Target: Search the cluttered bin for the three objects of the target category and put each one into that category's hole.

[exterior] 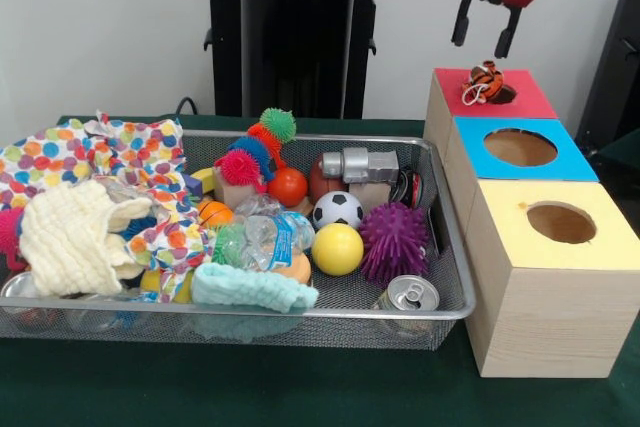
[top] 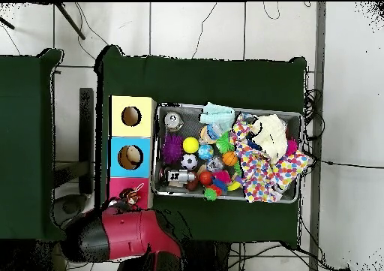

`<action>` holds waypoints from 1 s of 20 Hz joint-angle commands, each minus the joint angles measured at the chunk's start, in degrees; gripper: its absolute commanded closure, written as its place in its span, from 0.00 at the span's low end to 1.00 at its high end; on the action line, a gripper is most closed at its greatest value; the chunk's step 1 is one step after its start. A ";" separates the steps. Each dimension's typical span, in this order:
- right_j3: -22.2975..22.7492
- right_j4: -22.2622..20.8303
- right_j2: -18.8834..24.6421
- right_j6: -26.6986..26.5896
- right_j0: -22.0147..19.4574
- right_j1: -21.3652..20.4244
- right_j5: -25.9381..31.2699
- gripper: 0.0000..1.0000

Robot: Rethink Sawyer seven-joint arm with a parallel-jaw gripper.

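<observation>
Open air below the gripper point(exterior: 485, 37) fingers, orange plush toy point(exterior: 484, 80) blocking the red hole point(exterior: 497, 93) beneath them.

You see the table point(exterior: 250, 392) under a dark green cloth. Directly on it sits the bin point(exterior: 300, 315), a shallow wire-mesh basket with a metal rim. Just beside it, at its right in the front view, stands a row of three light wooden boxes point(exterior: 540, 322), topped red, blue and yellow.
</observation>
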 commanded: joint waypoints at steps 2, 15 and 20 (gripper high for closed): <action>-6.12 3.60 4.34 3.37 -1.82 -2.45 8.35 0.00; -3.99 4.08 4.34 2.90 -2.78 -2.49 3.59 0.00; 0.64 3.81 8.24 1.40 -7.34 3.70 -8.27 0.00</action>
